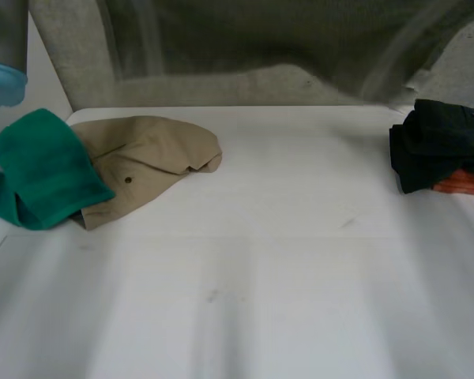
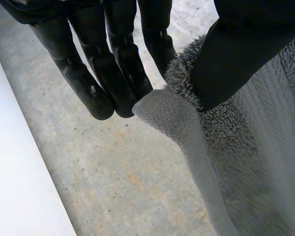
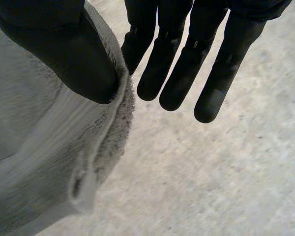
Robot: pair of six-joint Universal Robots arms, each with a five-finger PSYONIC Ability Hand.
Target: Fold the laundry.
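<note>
A grey terry towel (image 1: 261,47) hangs stretched across the far side of the head view, above the far edge of the white table (image 1: 261,276), held between the two hands. In the left wrist view, the left hand (image 2: 113,64) has one upper corner of the towel (image 2: 246,162) pinched. The thumb presses the looped pile from one side and the straight fingers (image 2: 91,83) lie against the folded edge on the other, over a grey speckled floor (image 2: 113,177). In the right wrist view, the right hand (image 3: 187,64) grips the towel (image 3: 39,147) the same way. Its thumb bears down on the hemmed edge, the nearest finger sits behind it and the other fingers are straight and spread beyond the cloth. On the table's left part, a crumpled green cloth (image 1: 43,170) lies partly over a rumpled beige garment with a small dark button (image 1: 154,154). At the table's right edge, a bunched black garment (image 1: 438,142) rests on an orange-red cloth (image 1: 462,183). The left arm's grey joint with its light-blue cap (image 1: 0,83) shows above the green cloth.
</note>
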